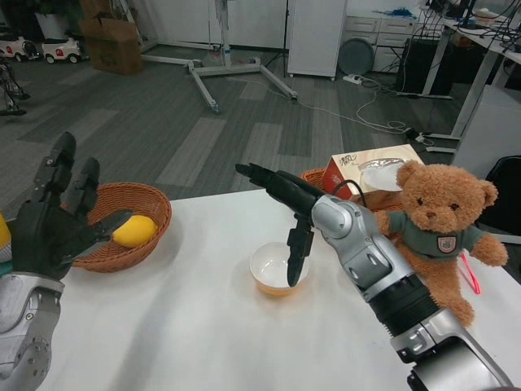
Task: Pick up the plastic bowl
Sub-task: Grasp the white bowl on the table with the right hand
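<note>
Reaching forward over the white table [187,326], the right hand [285,208] is hanging above the plastic bowl [275,269], with its fingers spread apart: some are pointing away toward the far edge of the table, and one is pointing straight down into the bowl. I cannot tell if this lower finger is touching the inner wall of the bowl or only standing just inside the rim. The hand is not gripping anything. The bowl is white inside and orange at its base, and it is sitting upright near the middle of the table.

The left hand [57,224] is waiting at the left side, raised and open, with the fingers apart and nothing in it. Just behind it a wicker basket [151,216] is holding a lemon [138,230]. On the right side a teddy bear [440,232] is sitting on the table, and a tissue box [366,175] is standing just behind it.
</note>
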